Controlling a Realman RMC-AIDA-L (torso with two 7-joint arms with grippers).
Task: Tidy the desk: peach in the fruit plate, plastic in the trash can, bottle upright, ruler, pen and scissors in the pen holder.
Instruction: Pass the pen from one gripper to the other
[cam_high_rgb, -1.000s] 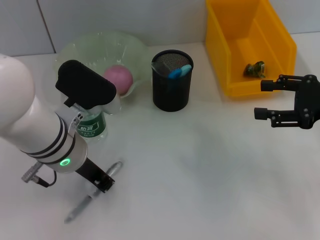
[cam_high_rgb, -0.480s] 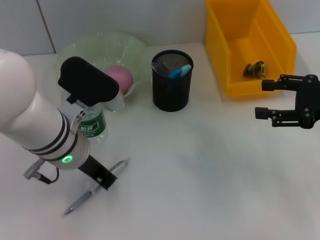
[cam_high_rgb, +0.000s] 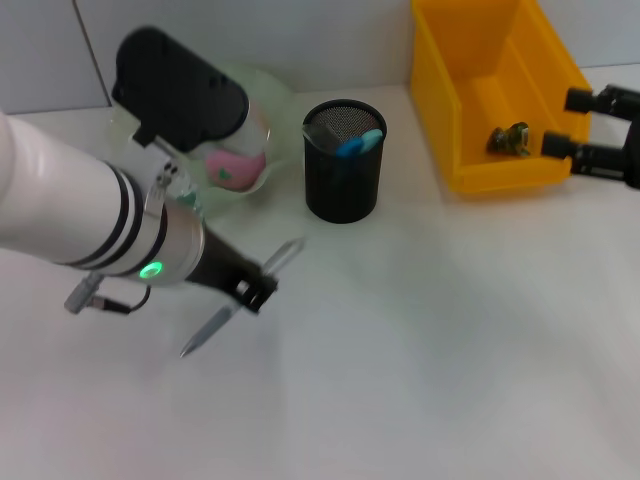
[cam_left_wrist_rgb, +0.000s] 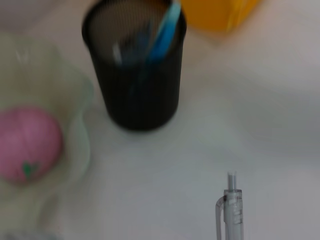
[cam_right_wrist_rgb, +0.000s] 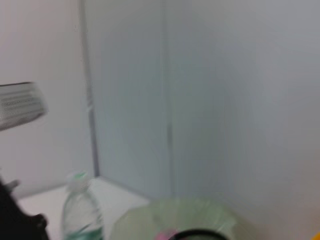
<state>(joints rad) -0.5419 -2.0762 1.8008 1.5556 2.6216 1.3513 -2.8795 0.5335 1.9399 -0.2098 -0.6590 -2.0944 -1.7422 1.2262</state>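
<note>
Head view shows the left gripper (cam_high_rgb: 255, 288) clamped on the pen (cam_high_rgb: 240, 300), which hangs tilted above the desk (cam_high_rgb: 430, 380) toward its left side, point down and cap end aimed at the pen holder (cam_high_rgb: 343, 172). The left wrist view agrees: the pen's (cam_left_wrist_rgb: 231, 210) clear cap end sits near the camera, with the mesh holder (cam_left_wrist_rgb: 135, 75) ahead and apart from it.

By my reading the task is nearly finished. The peach (cam_high_rgb: 236, 165) lies in the fruit plate (cam_high_rgb: 262, 100) near the far left corner. A crumpled scrap, probably the plastic (cam_high_rgb: 508, 139), rests in the yellow trash can (cam_high_rgb: 450, 130) at the far right corner. Blue handles (cam_high_rgb: 358, 144) stand in the holder; they look like the scissors, and whether the ruler is beside them I cannot tell for sure. The bottle (cam_right_wrist_rgb: 81, 210) stands upright in the right wrist view, though the left arm hides it from the head camera.

What remains, it seems, is dropping the pen into the holder. The right gripper (cam_high_rgb: 592, 124) is moving at the right edge beside the can, its fingers spread and empty.
</note>
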